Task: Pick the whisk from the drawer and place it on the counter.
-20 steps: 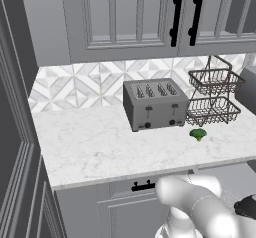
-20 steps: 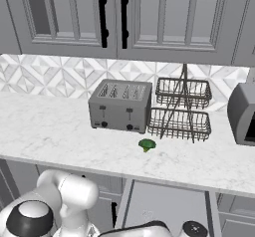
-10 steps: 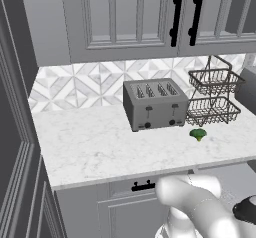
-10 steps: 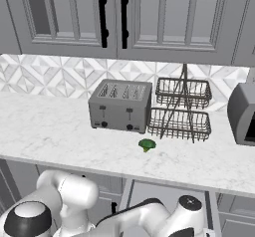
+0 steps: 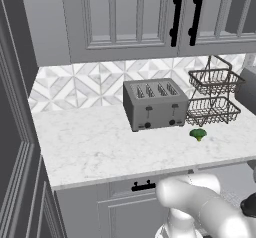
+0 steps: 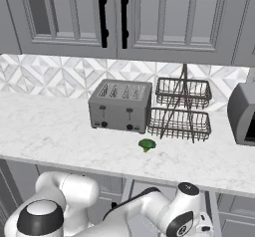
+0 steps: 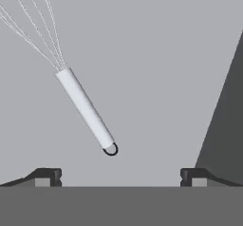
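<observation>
In the hand view the whisk lies on the pale grey floor of the drawer, its slim silvery handle slanting down to a small ring and its thin wires fanning toward the upper left. My gripper hangs above it, open, the two dark fingertips wide apart just below the handle's ring end and nothing between them. A darker drawer wall rises at the right. The counter spans both base views above the arm.
On the counter stand a grey toaster, a black two-tier wire basket rack and a small green broccoli. A grey appliance sits at the right. Upper cabinets hang overhead.
In the right base view the forearm has risen further into sight below the counter edge. The things on the counter have not moved.
</observation>
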